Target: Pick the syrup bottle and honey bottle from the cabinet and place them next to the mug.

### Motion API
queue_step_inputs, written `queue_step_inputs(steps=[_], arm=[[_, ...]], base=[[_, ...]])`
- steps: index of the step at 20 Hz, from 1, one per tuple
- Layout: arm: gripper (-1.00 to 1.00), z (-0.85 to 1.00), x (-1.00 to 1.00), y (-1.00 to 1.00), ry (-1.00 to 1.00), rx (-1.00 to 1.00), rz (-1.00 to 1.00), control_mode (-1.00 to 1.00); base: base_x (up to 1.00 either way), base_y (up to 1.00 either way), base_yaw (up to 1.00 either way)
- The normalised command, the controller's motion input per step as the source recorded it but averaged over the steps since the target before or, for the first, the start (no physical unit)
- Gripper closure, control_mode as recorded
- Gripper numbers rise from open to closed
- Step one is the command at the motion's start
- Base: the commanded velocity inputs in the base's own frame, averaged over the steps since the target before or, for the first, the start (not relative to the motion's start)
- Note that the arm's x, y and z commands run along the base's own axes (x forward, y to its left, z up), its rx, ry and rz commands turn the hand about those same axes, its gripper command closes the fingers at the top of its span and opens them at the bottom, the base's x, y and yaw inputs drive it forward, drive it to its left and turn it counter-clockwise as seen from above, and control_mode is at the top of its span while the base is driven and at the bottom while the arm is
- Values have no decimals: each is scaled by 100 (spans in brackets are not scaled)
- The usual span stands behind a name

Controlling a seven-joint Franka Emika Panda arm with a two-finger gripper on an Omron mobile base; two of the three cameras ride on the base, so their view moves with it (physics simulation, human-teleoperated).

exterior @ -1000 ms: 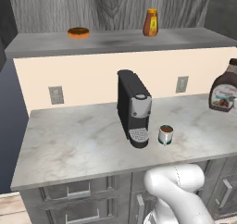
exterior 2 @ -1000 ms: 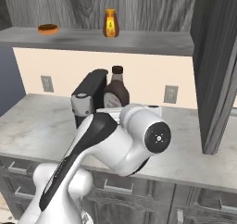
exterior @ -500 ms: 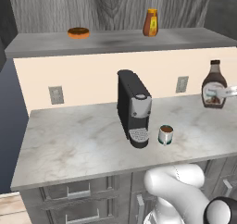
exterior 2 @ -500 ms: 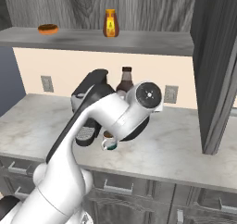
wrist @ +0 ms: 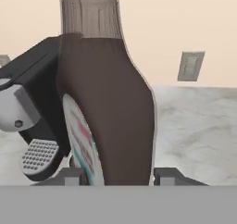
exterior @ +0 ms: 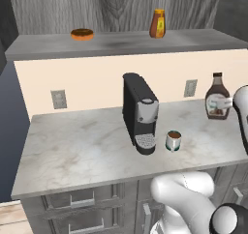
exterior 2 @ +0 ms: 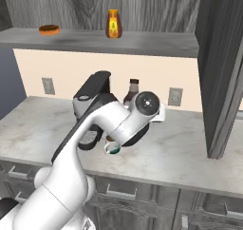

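The dark brown syrup bottle (exterior: 217, 98) stands upright over the right end of the marble counter, right of the mug (exterior: 173, 140). My gripper (wrist: 118, 174) is shut on the syrup bottle (wrist: 106, 102), one fingertip (wrist: 69, 176) on each side of its lower body. In the right base view my arm hides all but the syrup bottle's neck (exterior 2: 133, 88) and most of the mug (exterior 2: 113, 149). The orange honey bottle (exterior: 157, 23) (exterior 2: 113, 23) stands on the grey cabinet ledge (exterior: 121, 43) above.
A black-and-silver coffee machine (exterior: 140, 113) (exterior 2: 92, 98) stands left of the mug. A doughnut (exterior: 82, 34) lies on the ledge's left part. A dark tall panel (exterior 2: 223, 67) rises at the counter's right end. Drawers run below the counter's front edge (exterior: 97, 187).
My gripper has carried the syrup bottle left and slightly down, closer to the mug, and the arm has swung with it. The honey bottle and mug have not moved.
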Motion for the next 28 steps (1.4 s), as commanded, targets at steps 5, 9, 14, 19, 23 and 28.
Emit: queue_step_inputs(steps=[5, 9, 14, 19, 23, 28], arm=[[100, -69, 19, 0, -2, 0, -3, -100], [100, -47, 28, -3, 0, 0, 0, -100], [100, -17, 14, -10, 0, 1, 14, -100], [100, -11, 0, -14, 0, 2, 26, -100], [100, -4, -1, -1, 0, 7, 30, -100], [100, 0, 0, 0, -3, 6, 26, -100]], base=[[0, 0, 0], [0, 0, 0], [0, 0, 0], [0, 0, 0], [0, 0, 0], [0, 0, 0]])
